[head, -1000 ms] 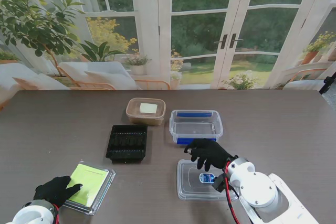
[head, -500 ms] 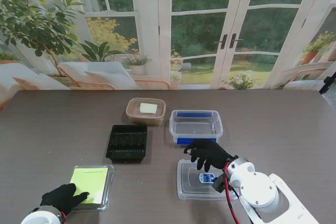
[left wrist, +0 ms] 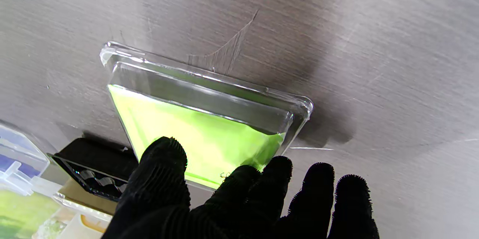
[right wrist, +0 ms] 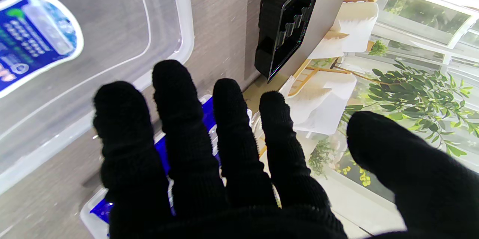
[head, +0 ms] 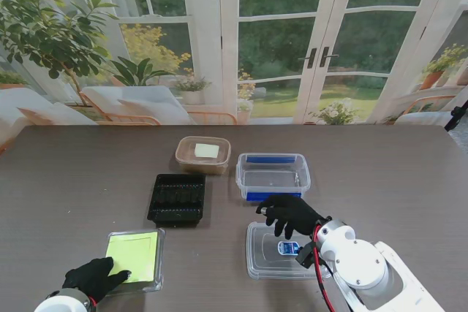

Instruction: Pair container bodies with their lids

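The left hand (head: 93, 280), fingers spread, rests its fingertips (left wrist: 278, 168) on the near edge of a clear lid (head: 136, 259) with a green sheet, apparently only touching it. The right hand (head: 290, 213), fingers apart and holding nothing, hovers over a labelled clear lid (head: 281, 252), just short of the blue-clipped box (head: 273, 175). A black tray (head: 177, 199) sits between on the bench (head: 380, 180).

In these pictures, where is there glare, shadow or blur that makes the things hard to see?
Left wrist view: the clear lid with its green sheet casts a soft dark shadow on the table, and its edges glint. Right wrist view: the windows are overexposed; the blue label is blurred. Stand view: even daylight, everything sharp, and the black tray shows little detail.
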Robot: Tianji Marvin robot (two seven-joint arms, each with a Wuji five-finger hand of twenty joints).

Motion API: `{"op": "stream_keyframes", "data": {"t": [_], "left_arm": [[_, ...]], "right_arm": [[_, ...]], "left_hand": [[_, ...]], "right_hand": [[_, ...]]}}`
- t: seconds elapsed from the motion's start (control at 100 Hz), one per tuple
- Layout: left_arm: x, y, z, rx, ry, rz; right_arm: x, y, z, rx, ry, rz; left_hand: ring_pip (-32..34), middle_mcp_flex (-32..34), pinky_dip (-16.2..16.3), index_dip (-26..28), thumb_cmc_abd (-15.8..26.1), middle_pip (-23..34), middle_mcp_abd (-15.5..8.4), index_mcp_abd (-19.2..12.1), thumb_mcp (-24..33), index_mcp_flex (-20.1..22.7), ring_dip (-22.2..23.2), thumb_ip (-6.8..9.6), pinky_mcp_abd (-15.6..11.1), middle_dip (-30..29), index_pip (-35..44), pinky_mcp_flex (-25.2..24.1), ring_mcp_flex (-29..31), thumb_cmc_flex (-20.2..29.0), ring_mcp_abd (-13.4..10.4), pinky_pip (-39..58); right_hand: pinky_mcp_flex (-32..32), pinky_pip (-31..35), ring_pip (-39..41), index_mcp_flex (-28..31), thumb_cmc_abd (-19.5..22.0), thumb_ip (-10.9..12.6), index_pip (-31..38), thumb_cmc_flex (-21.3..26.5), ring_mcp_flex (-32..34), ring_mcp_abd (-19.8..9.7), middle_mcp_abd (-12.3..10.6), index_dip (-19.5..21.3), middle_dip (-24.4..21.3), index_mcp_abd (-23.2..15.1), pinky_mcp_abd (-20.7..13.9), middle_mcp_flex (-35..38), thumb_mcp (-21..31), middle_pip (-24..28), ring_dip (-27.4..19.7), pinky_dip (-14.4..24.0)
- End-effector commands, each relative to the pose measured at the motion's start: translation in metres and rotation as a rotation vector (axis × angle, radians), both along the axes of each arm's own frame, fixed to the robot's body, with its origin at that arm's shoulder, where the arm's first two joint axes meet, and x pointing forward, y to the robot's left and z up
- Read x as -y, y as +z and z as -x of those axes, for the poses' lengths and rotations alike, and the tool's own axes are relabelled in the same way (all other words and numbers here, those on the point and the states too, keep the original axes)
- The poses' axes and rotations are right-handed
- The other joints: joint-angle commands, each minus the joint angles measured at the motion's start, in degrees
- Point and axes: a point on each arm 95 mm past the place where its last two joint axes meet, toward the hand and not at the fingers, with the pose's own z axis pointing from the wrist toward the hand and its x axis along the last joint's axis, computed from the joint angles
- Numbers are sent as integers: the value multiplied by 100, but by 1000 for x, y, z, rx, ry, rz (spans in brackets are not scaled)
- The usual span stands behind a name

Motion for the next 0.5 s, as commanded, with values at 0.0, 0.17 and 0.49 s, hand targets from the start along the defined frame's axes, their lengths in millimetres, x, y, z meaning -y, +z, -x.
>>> {"op": "stream_keyframes", "data": {"t": [0.0,0.17,0.49], "left_arm": [[0,-9,7,-60,-39,0],[-10,-14,11,-104,-102,-19],[-19,-17,16,-165,-201,-57]], "right_arm": [[-4,-1,3,-7,16,-5],[-4,0,3,-5,16,-7],[-3,0,3,-6,16,-6]], "left_hand": [[-30,73,57,215,280,39,-136,-403,-91,440,9,140,-54,46,474,-52,-65,-105,-21,-44],[-15,214,32,250,267,74,-268,-483,-83,678,11,138,-86,66,559,-12,-46,-65,-76,-46],[-9,359,-4,295,265,90,-505,-592,-85,938,-4,140,-222,91,648,-44,-44,-45,-355,-59]], "right_hand": [[-1872,-103,24,61,99,-130,-34,103,46,89,104,-58,-52,22,45,32,-464,-23,-12,-43],[-1872,-104,24,49,98,-131,-34,99,48,90,103,-57,-52,12,45,31,-461,-22,-13,-42],[-1870,-104,25,39,96,-131,-35,98,50,94,101,-57,-52,10,49,30,-461,-22,-12,-40]]}}
